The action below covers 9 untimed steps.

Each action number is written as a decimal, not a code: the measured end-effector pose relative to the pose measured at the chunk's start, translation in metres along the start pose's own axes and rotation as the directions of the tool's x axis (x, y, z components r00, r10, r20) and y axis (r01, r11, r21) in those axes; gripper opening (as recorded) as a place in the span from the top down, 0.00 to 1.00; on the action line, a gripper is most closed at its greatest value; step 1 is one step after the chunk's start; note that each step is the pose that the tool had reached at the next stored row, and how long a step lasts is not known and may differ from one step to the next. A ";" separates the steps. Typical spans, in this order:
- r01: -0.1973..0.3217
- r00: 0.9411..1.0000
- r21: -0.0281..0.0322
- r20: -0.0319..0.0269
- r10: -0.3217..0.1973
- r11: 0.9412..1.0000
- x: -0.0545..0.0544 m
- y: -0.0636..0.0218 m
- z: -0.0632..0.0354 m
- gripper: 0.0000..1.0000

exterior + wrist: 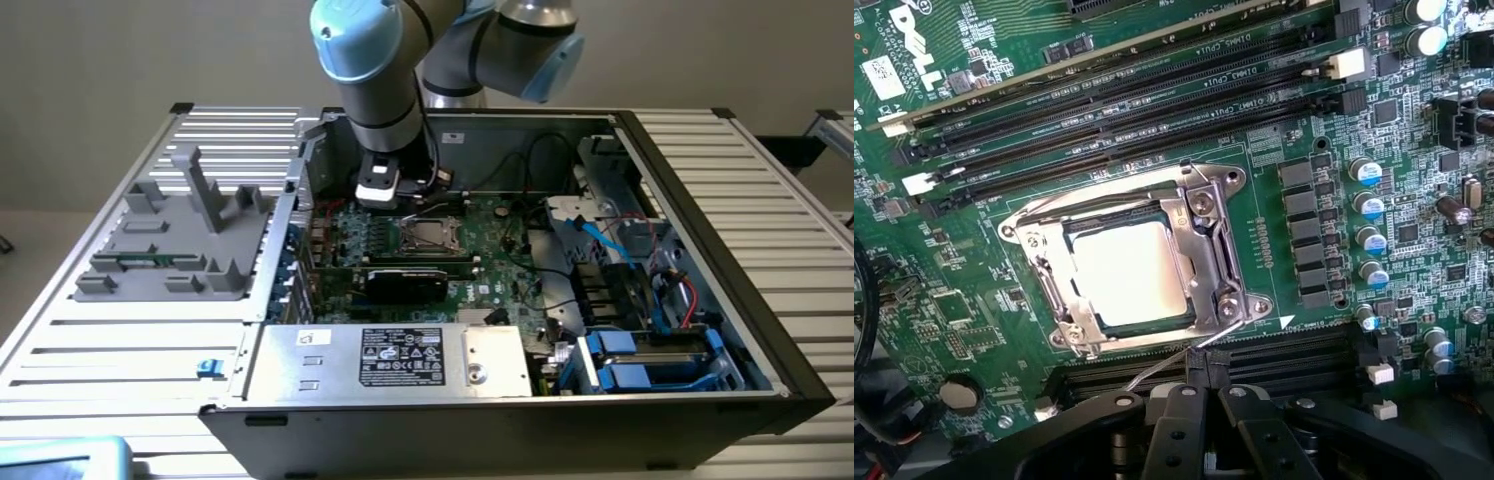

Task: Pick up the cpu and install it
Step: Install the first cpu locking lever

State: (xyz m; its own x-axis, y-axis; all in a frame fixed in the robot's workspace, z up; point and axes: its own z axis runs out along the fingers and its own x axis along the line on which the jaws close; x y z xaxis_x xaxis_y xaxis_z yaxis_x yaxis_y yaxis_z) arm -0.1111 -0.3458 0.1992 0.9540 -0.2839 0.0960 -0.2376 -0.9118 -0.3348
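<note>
Fingers [1176, 435] of the gripper [1201, 375] stand pressed together with no gap between them and nothing of the task held. Their tips sit right at the thin wire lever [1164, 368] that runs along the edge of the socket; they do not pinch it. The cpu [1129, 272] lies flat in the socket with its pale metal top up, framed by the steel load plate [1210, 250], just beside the fingertips. Long black memory slots [1154, 100] run across the green motherboard [1279, 140] on the far side of the socket. In the exterior view the arm [374, 80] comes down from the upper middle of the frame into the open computer case [694, 200], and the gripper [400, 203] hangs just above and left of the socket holding the cpu [430, 236] at centre. Below it lie a black card [407, 282] and a silver box [400, 357] with a white label.
</note>
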 end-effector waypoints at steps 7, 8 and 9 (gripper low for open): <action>-0.001 1.000 0.000 -0.001 0.001 1.000 0.004 0.0020 0.0037 0.89; -0.001 1.000 0.000 -0.001 0.001 1.000 0.005 0.0024 0.0041 0.89; -0.001 1.000 0.000 -0.001 0.001 1.000 0.005 0.0029 0.0046 0.89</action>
State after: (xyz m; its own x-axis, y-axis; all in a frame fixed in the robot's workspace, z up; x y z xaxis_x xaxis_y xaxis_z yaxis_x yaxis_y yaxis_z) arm -0.1057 -0.3486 0.1945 0.9536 -0.2850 0.0970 -0.2383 -0.9116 -0.3350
